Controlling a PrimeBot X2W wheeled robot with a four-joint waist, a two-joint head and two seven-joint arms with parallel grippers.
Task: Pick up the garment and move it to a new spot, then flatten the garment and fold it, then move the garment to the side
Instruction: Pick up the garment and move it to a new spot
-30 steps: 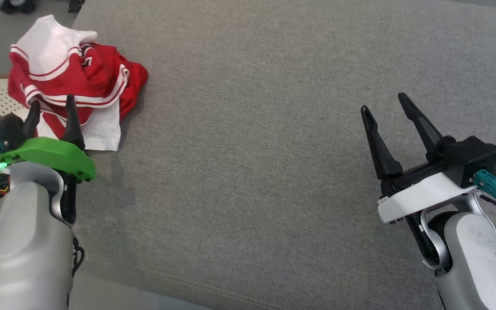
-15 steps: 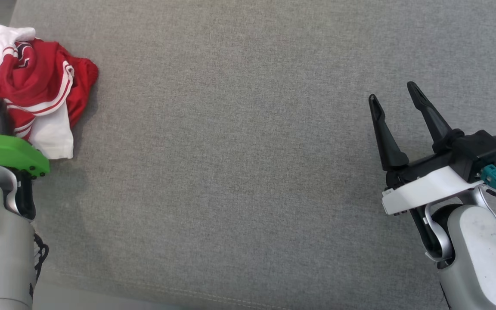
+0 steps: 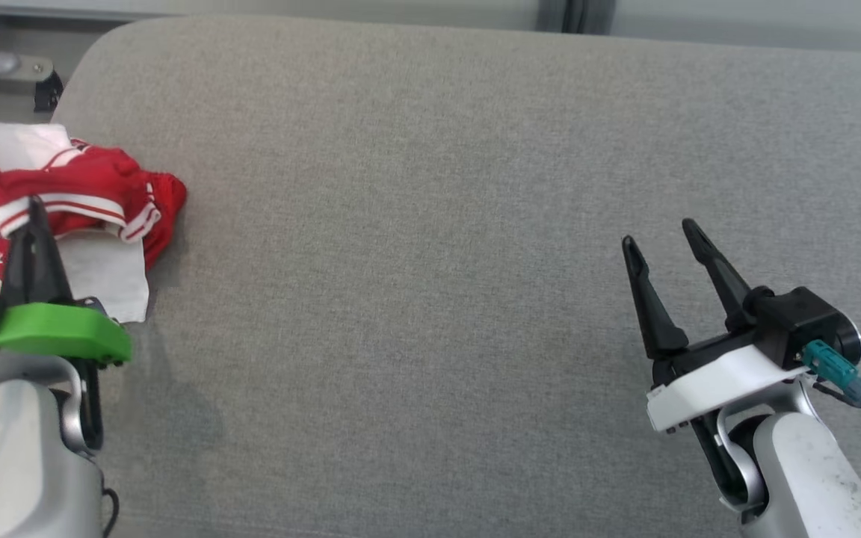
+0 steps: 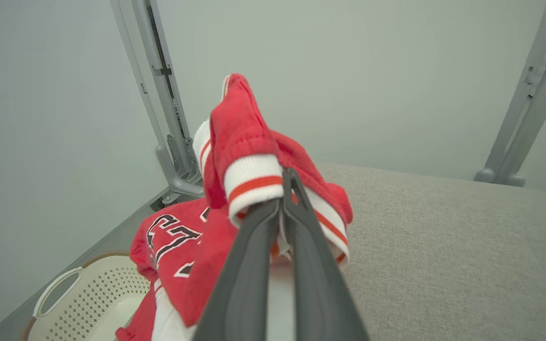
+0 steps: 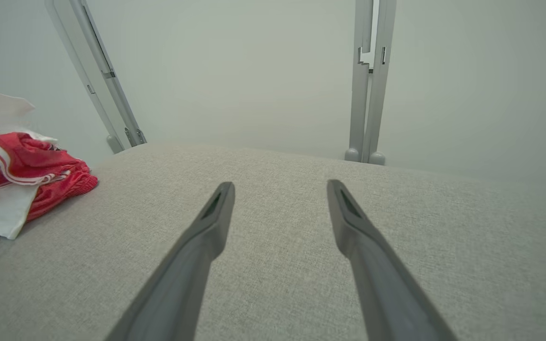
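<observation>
- Garment [image 3: 79, 187] bunched at the left gripper [image 3: 31, 217] tips in the head view, jaws clamped on its striped band; right gripper [image 3: 658, 232], jaws spread, well apart.
- Left wrist view: band pinched between the tips, the rest trailing down-left.
- Right wrist view: garment far left of the spread jaws.

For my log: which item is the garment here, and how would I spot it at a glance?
Start from the wide grey upholstered surface; at its left end lies a crumpled heap, the garment. It is a red jersey with white striped trim and lettering, one cuff pinched in the left gripper; the perforated basket nearby is cream.
</observation>
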